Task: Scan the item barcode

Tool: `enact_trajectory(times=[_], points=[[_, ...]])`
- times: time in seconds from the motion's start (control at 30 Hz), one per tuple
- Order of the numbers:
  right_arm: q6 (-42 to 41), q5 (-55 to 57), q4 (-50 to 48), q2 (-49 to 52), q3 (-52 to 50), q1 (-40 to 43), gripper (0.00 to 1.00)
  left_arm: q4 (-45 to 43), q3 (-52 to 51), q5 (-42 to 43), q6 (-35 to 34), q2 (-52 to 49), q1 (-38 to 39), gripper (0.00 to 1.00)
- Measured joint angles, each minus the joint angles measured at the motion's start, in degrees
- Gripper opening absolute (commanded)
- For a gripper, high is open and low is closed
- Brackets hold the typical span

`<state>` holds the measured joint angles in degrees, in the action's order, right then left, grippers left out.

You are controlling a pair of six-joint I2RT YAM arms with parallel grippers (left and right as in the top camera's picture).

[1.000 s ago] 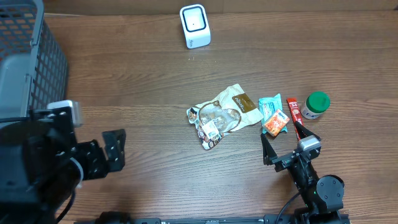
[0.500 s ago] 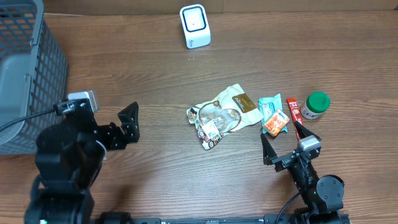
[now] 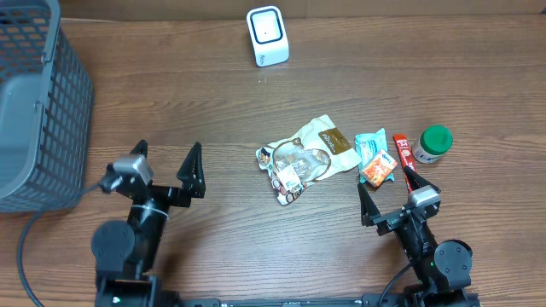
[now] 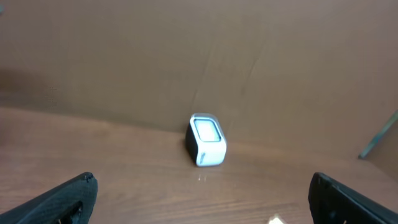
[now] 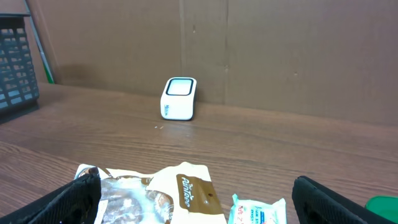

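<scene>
Swinging out from beside the basket (image 3: 34, 102), the left hand (image 3: 168, 159) now hovers spread wide over the counter (image 3: 213, 94); the right hand (image 3: 392, 191) waits, likewise spread and empty. Mid-counter lies the crinkly snack pouch (image 3: 309, 152), likely light, soft and slippery, best pinched at a flat sealed edge.

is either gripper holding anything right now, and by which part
Nothing is held: the left gripper and the right gripper are both open, with nothing between their fingers.
</scene>
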<state>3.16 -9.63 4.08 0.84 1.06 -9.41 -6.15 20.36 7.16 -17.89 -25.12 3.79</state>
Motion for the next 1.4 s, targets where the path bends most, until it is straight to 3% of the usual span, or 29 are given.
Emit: enact_trajectory(times=[0.13,0.33,0.7,1.1,1.4], points=[[0.0,0.0,0.0,0.0,0.0,0.0,1.0,-8.0,-8.5,0.1,-0.1,4.8,0.0,1.0],[0.0,0.0,0.0,0.0,0.0,0.0,1.0,-11.5,-18.2,0.1,-0.2,11.4,0.0,1.0],[0.0,0.0,0.0,0.0,0.0,0.0,1.0,10.0,-19.9,-1.9,0.0,22.9,-4.3,1.0],[0.0,0.0,0.0,0.0,0.0,0.0,1.0,10.3,-19.9,-3.4,11.8,24.2,-4.3,1.0],[0.0,0.0,0.0,0.0,0.0,0.0,1.0,10.3,-19.9,-3.4,15.0,24.2,-4.3,1.0]])
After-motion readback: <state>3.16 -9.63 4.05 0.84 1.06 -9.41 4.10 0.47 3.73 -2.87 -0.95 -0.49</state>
